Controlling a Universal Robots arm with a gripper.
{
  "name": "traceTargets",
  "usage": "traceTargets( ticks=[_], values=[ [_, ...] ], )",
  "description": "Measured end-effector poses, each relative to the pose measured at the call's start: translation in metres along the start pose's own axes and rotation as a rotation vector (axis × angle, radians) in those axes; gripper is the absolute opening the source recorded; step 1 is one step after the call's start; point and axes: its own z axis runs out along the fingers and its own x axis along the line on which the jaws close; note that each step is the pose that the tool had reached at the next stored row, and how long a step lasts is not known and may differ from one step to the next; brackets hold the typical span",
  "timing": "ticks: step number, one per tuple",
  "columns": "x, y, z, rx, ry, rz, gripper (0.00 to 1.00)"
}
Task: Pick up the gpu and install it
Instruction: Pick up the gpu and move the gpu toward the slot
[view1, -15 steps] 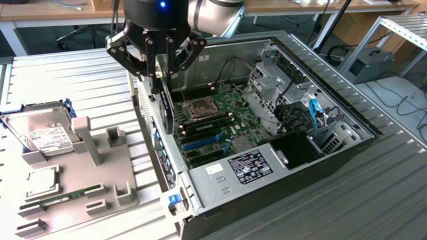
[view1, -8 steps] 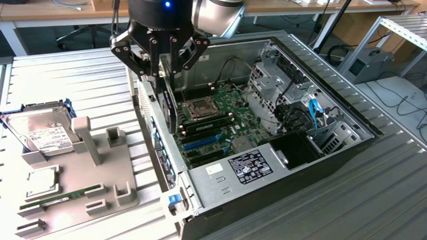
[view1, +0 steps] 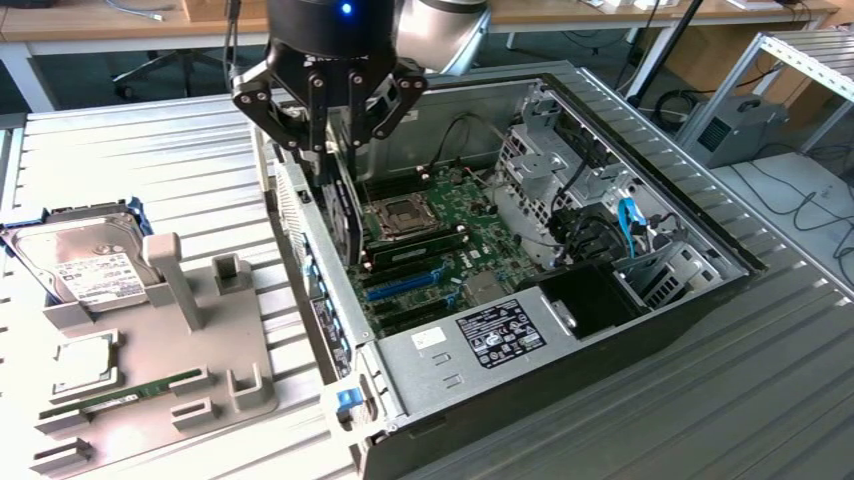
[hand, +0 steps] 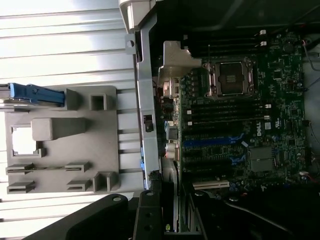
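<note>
Looking first into the computer case (view1: 694, 235), laid open on its side on the ribbed desk (view1: 147, 150). Inside, on its floor, a green motherboard (view1: 454, 250) with an uncovered processor socket (view1: 400, 215) and blue card slots (view1: 407, 285). At the near end a power supply (view1: 494, 335) with a printed label. Toward the exterior view's right a metal drive cage (view1: 547, 170) and a blue cable (view1: 627, 225).

Beside the case, on the exterior view's left, a grey holder tray (view1: 147, 400). Carrying a hard drive (view1: 87, 265) in a blue frame, a square processor chip (view1: 83, 365) and a narrow green memory stick (view1: 127, 397) lying in its groove.

From the exterior view: gripper (view1: 327, 140) closed narrow on the top edge of the gpu (view1: 343, 215). Held upright and edge-on, hanging just inside the case's rear wall, above the motherboard. Lower edge near the slots; touching or not, cannot tell.

From the wrist view instead: straight down on the board, with long black slots (hand: 225, 112) beside the socket, a white maker's mark (hand: 272, 125), and the tray's posts from above.
</note>
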Motion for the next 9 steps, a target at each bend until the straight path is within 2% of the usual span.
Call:
traceTargets(
  ticks=[9],
  values=[
    [-0.0062, 0.0005, 0.0004, 0.0, 0.0001, 0.0, 0.26]
  ],
)
